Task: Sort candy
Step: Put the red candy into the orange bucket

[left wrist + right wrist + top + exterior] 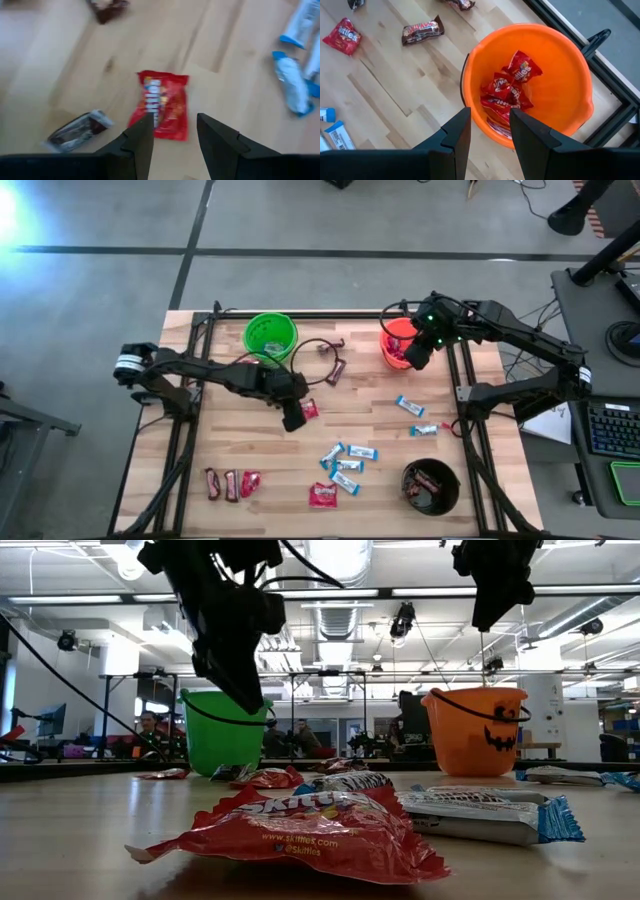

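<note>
Red candy [162,104], orange bucket [560,60]

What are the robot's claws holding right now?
Nothing. The left claw hangs open above a red candy packet lying on the table. The right claw is open and empty over the orange bucket.

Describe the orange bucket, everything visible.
The orange bucket is round, plastic-looking and stands upright at the table's far right corner. A black jack-o'-lantern face marks its side and a thin dark handle hangs against it. Several red packets lie piled inside. The right gripper hovers above its rim, fingers open and empty, not touching it.
</note>
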Robot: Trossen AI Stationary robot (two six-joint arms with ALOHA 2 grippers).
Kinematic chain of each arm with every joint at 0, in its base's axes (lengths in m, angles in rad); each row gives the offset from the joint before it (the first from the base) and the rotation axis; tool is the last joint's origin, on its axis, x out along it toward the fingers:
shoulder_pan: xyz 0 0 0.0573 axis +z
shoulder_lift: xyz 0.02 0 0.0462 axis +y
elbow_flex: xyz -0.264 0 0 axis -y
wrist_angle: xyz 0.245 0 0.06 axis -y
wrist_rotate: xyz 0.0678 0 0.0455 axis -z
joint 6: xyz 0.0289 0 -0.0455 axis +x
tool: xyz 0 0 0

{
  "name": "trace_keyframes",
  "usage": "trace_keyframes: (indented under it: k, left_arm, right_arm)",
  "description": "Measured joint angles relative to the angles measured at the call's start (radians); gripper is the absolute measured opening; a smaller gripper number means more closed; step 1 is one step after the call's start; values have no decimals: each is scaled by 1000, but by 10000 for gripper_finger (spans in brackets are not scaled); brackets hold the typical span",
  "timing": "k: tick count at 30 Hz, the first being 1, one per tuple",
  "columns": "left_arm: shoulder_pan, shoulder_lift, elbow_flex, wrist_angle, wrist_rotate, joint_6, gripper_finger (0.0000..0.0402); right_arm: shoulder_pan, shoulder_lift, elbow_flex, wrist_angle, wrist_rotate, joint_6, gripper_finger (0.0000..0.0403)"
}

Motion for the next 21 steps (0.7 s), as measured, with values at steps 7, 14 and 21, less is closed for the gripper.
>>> trace_keyframes:
  k: [7, 14, 21]
  left_arm:
    - [11, 30, 9, 6, 36, 14, 132]
    - [11, 30, 67, -52, 47, -58, 132]
    - [11, 30, 173, -51, 45, -89, 132]
  right_arm:
    - [0, 0, 0, 0, 0, 0, 128]
    - [0, 0, 0, 0, 0, 15, 128]
    - [0, 0, 0, 2, 0, 15, 128]
